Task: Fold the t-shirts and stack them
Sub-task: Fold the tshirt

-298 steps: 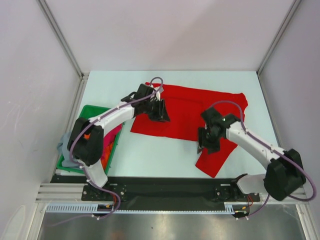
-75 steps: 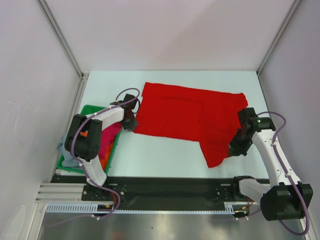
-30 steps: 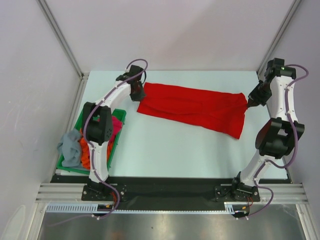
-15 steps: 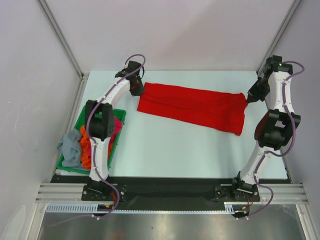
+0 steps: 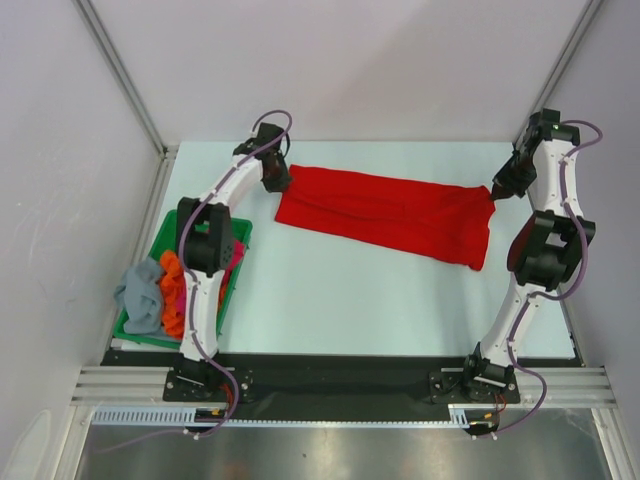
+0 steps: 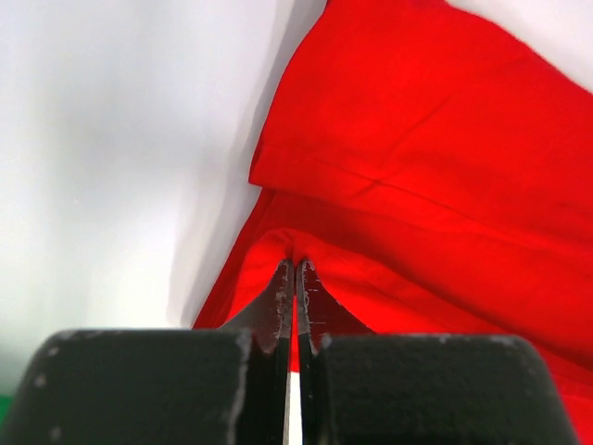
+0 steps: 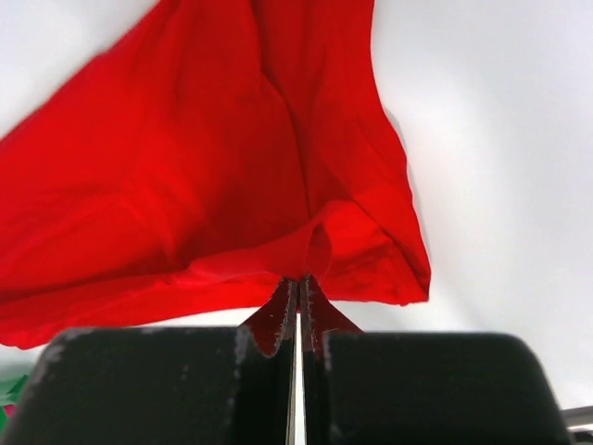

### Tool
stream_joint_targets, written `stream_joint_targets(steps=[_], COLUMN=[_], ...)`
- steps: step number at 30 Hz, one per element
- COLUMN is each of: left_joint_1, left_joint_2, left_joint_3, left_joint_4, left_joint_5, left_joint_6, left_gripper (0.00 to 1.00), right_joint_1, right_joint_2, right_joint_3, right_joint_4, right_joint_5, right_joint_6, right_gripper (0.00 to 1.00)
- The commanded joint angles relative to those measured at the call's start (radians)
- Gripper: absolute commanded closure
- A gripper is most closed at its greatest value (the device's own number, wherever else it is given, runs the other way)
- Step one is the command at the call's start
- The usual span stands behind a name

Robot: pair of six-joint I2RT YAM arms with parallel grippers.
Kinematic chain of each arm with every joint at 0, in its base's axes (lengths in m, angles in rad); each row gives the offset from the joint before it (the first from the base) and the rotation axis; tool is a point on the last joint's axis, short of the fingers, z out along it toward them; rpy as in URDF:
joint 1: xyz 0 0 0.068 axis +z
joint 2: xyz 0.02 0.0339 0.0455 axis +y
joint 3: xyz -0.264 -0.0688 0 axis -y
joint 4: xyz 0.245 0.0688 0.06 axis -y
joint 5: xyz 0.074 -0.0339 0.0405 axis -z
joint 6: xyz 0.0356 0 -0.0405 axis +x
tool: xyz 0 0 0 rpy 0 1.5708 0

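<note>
Pinching opposite red t-shirt (image 5: pixel 385 212) ends, left hand (image 6: pixel 295 269) and right hand (image 7: pixel 298 283) clamp closed.

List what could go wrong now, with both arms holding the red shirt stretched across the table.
1. The left tool and the right tool each pinch only a small bit of the red t-shirt at its edge. The cloth may slip free and the fold fall open.
2. The shirt's end by the right tool is bunched and uneven, so the fold may well set down crooked.
</note>
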Motion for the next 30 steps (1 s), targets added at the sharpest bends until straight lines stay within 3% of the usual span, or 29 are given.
stream_joint_targets(steps=[1,14,22,24,30], left_joint_1=[0.014,0.04,0.058,0.058,0.044], left_joint_2=[0.007,0.058,0.096,0.091,-0.051], left_joint_3=[0.058,0.09,0.162,0.194,0.108], left_joint_4=[0.035,0.05,0.028,0.02,0.044], left_joint_5=[0.016,0.052,0.048,0.04,0.049], left_joint_6=[-0.015,-0.042,-0.056,-0.051,-0.015], left_gripper=[1.0,0.97,0.6,0.59,0.52], right_joint_1=[-0.003,-0.008,-0.026,-0.035,-0.038], right_joint_2=[0.023,0.145,0.217,0.255,0.307], right_joint_3=[0.085,0.201,0.237,0.249,0.37], right_joint_4=[0.019,0.025,0.08,0.141,0.143], right_joint_5=[-0.008,-0.046,-0.094,-0.132,-0.209], right_joint_6=[0.007,0.027,0.05,0.059,0.096], right_gripper=[1.0,0.97,0.72,0.56,0.48])
